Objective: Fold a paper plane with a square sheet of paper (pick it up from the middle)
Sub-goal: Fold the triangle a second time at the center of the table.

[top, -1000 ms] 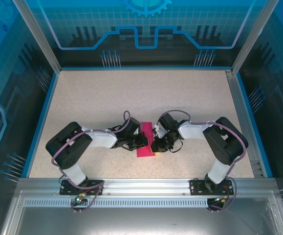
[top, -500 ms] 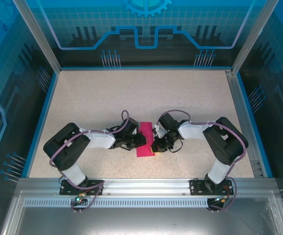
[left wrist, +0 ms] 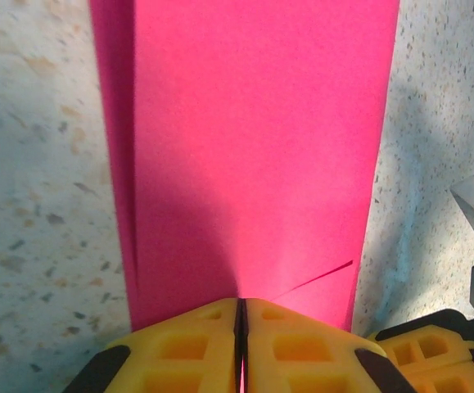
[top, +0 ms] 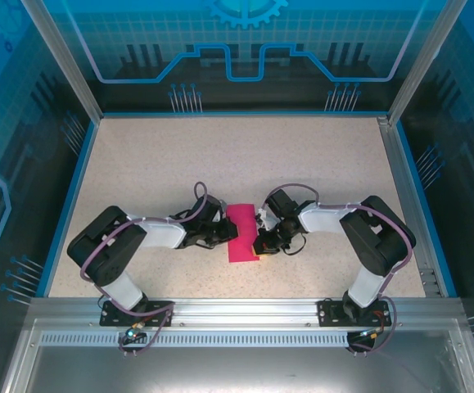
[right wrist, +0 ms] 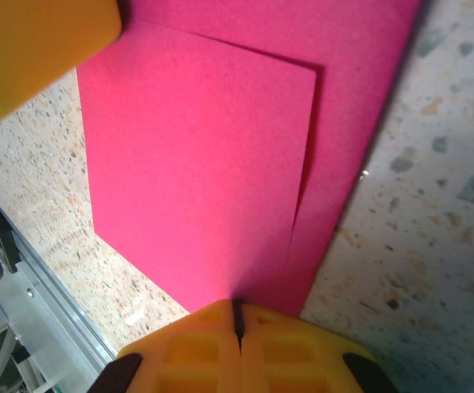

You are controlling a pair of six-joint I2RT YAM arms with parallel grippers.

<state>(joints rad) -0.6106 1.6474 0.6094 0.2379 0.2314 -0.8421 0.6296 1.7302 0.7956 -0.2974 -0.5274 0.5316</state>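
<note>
Our left gripper is slightly open at one edge of the folded magenta paper. Our right gripper sits closed at the opposite edge, perhaps gripping.

Right gripper at bottom edge: yellow fingers pressed together, only a thin dark seam between. Pink paper runs up from the fingertips; whether it is pinched cannot be told. Its top layer ends in a square corner upper right, with the lower layer showing beyond. Speckled table on both sides. Blurred yellow block top left. Metal rail lower left.
</note>
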